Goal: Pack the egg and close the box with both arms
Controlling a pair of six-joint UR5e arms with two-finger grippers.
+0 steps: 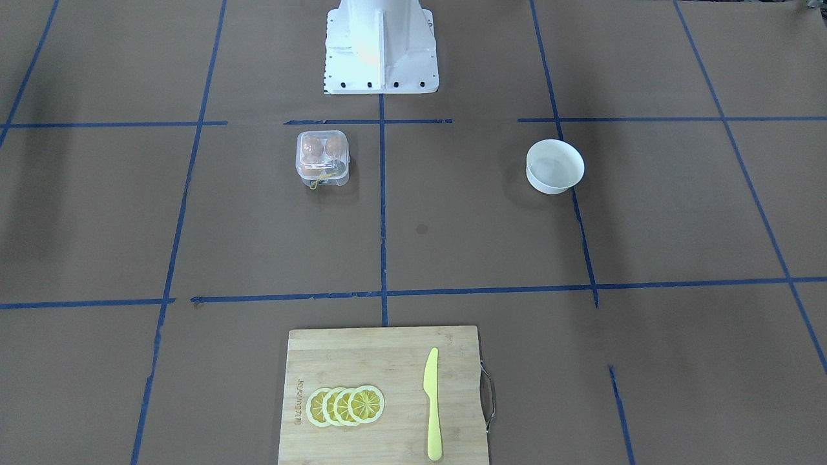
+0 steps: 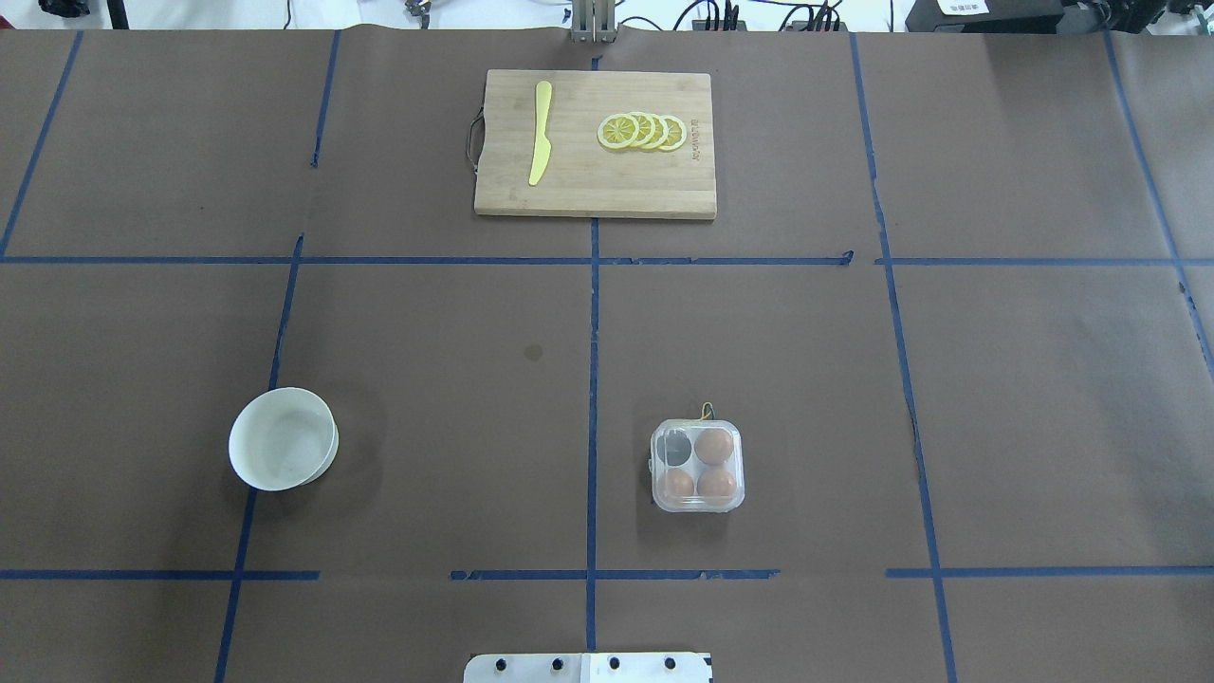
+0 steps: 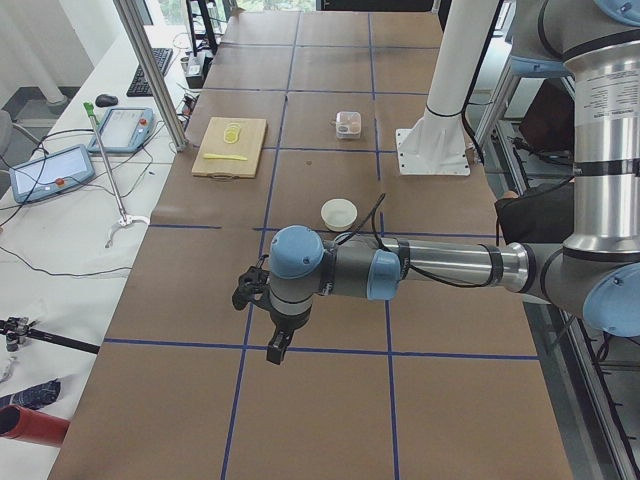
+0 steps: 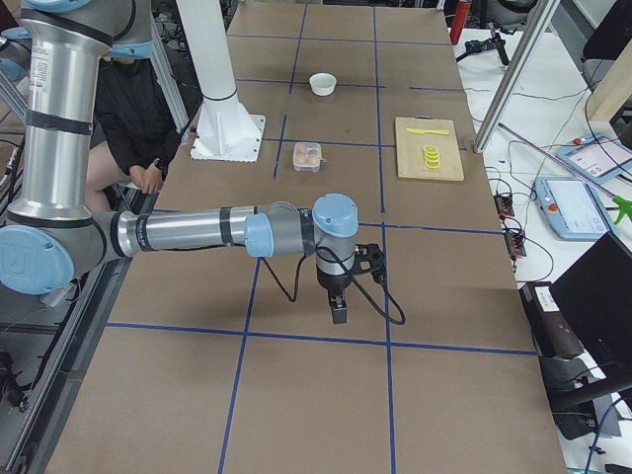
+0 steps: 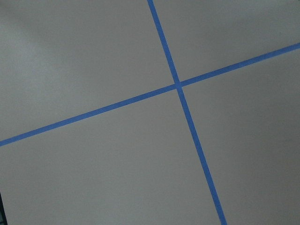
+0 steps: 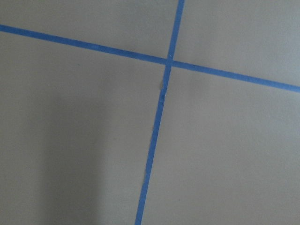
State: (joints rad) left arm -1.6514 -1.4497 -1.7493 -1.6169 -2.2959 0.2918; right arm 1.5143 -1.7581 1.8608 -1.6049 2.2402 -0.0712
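The box [image 2: 697, 465] is a small clear plastic carton on the brown table, right of the centre line, with its lid down over the cups. Three brown eggs [image 2: 713, 446] sit in its cups and the fourth cup looks dark. I cannot tell which one is the task's egg. The box also shows in the front view [image 1: 323, 158], with its yellowish tie [image 1: 314, 184] at the side. My left gripper [image 3: 275, 350] hangs over bare table far from the box. My right gripper [image 4: 339, 314] does the same at the other end. I cannot tell whether either is open.
A white bowl [image 2: 283, 438] stands empty on the left half of the table. A wooden cutting board [image 2: 588, 185] at the far edge carries a yellow knife [image 2: 541, 133] and lemon slices [image 2: 643, 131]. The white pedestal [image 1: 381, 51] stands behind the box.
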